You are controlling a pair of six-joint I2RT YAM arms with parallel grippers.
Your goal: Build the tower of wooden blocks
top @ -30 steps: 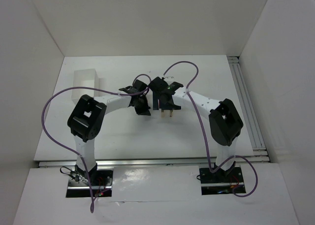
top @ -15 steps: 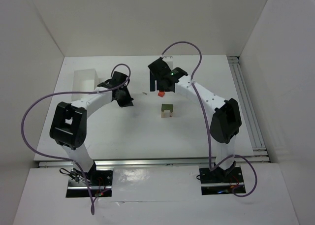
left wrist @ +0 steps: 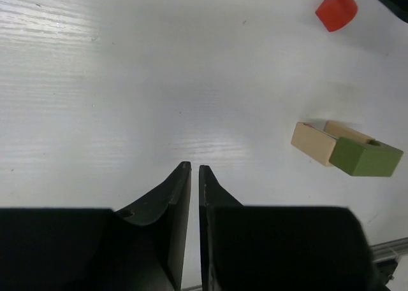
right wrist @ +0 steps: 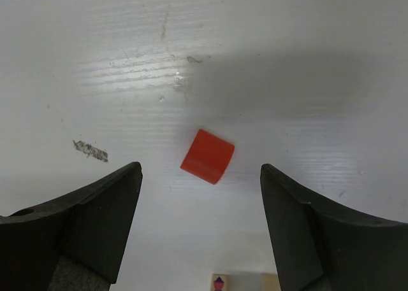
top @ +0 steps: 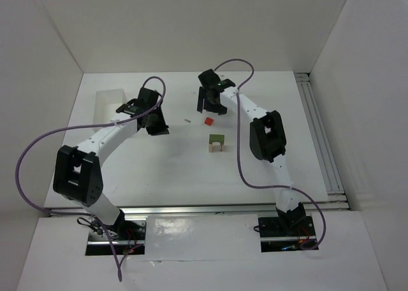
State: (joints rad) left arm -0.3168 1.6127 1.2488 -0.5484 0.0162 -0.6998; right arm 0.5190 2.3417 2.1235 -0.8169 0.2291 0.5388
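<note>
One red block is parked loose on the counter, framed right between the wide-apart fingers of the right claw and turned a bit askew to them. Nothing is gripped. It's sat just past the green block, which is laid across two tan uprights. The left claw is pinched nearly together, empty and well off to the left, so the right arm is nearer. Probably a drop with a small shift toward the front and a slight turn is needed.

White table, white box at far left, grey scrap near centre, metal rail along right edge
</note>
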